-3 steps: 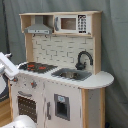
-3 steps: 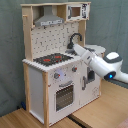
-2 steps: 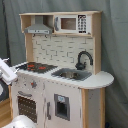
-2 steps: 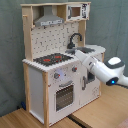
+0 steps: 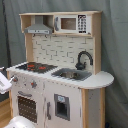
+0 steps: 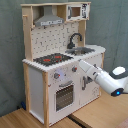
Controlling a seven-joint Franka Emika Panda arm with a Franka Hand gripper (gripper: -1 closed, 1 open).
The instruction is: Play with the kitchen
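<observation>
The kitchen (image 5: 60,95) is a tall white and light-wood toy with a black faucet (image 5: 84,59), a sink (image 5: 72,75), a red-ringed hob (image 5: 36,66), a grey hood (image 5: 39,30) and a windowed oven door (image 5: 27,107). In the second exterior view the kitchen (image 6: 37,85) stands on the left. My white arm reaches in from the second exterior view's right. Its gripper (image 6: 83,66) is close to the cabinet front, just below the counter edge, right of the oven door (image 6: 65,95). In the first exterior view only a white part of the arm (image 5: 4,82) shows, at the left edge beside the hob.
A grey curtain (image 5: 115,45) hangs behind the kitchen. The kitchen stands on a wooden floor (image 6: 95,117). A white rounded object (image 5: 20,123) sits at the bottom edge of the first exterior view. A microwave panel (image 5: 70,23) fills the right part of the top shelf.
The arm has dropped lower in both exterior views, from counter height to the cabinet front. The kitchen itself has not changed.
</observation>
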